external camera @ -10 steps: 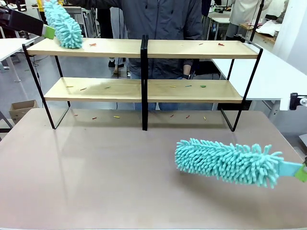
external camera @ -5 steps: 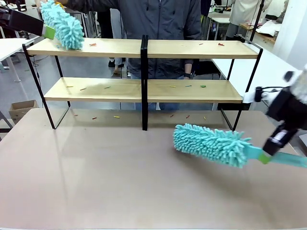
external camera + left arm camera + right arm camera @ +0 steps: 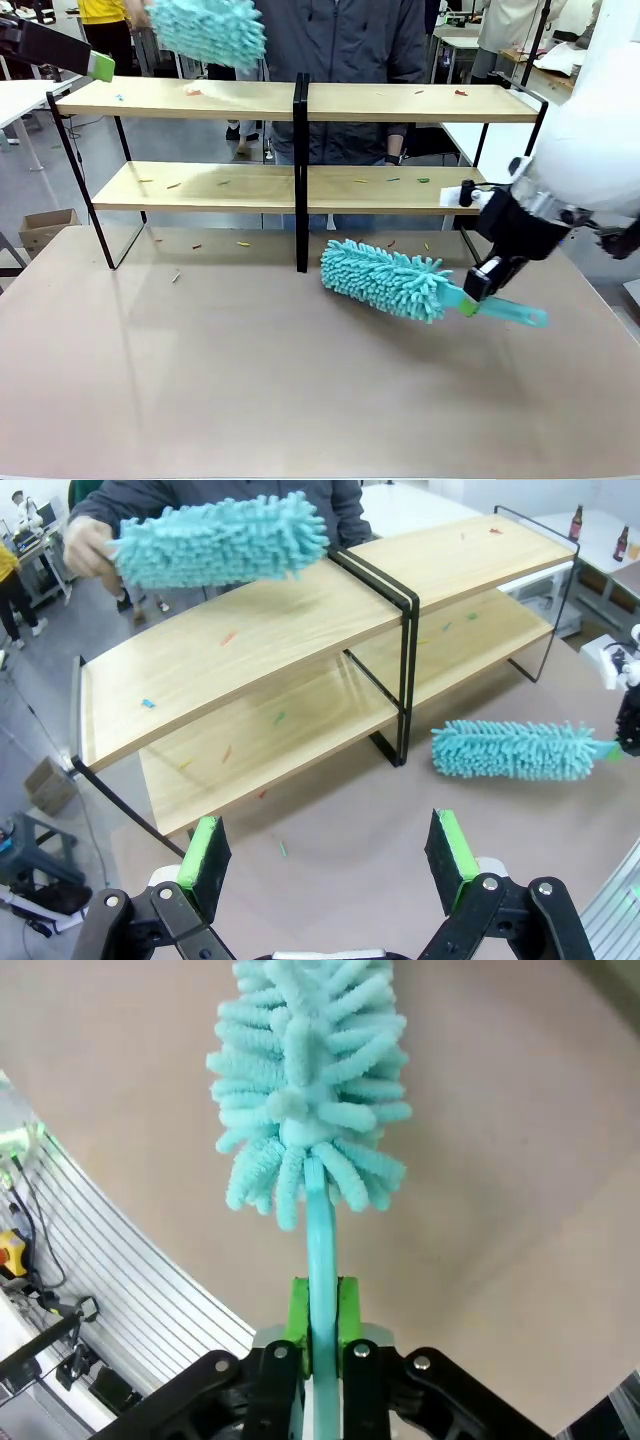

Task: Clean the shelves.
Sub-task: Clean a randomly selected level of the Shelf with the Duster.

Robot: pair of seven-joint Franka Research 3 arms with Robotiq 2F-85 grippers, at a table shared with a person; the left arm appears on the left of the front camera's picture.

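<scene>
The shelves (image 3: 300, 100) stand across the far half of the table, with small coloured scraps on both boards (image 3: 230, 640) and on the tabletop beneath. My right gripper (image 3: 472, 297) is shut on the handle of a teal fluffy duster (image 3: 385, 280), whose head lies low over the table just right of the central post. In the right wrist view the green pads (image 3: 347, 1310) clamp the handle below the duster head (image 3: 305, 1080). My left gripper (image 3: 328, 850) is open and holds nothing; it shows at the upper left (image 3: 100, 66). A person's hand (image 3: 85, 545) holds a second teal duster (image 3: 210, 28) above the upper board.
The person stands behind the shelves at the middle. A white table (image 3: 590, 160) lies to the right and a cardboard box (image 3: 45, 225) sits on the floor at left. A loose scrap (image 3: 175, 277) lies on the brown tabletop (image 3: 250, 380).
My right arm has swung in from the right, carrying its duster left and closer to the shelves. The person's duster has lifted off the upper board's left end and moved right.
</scene>
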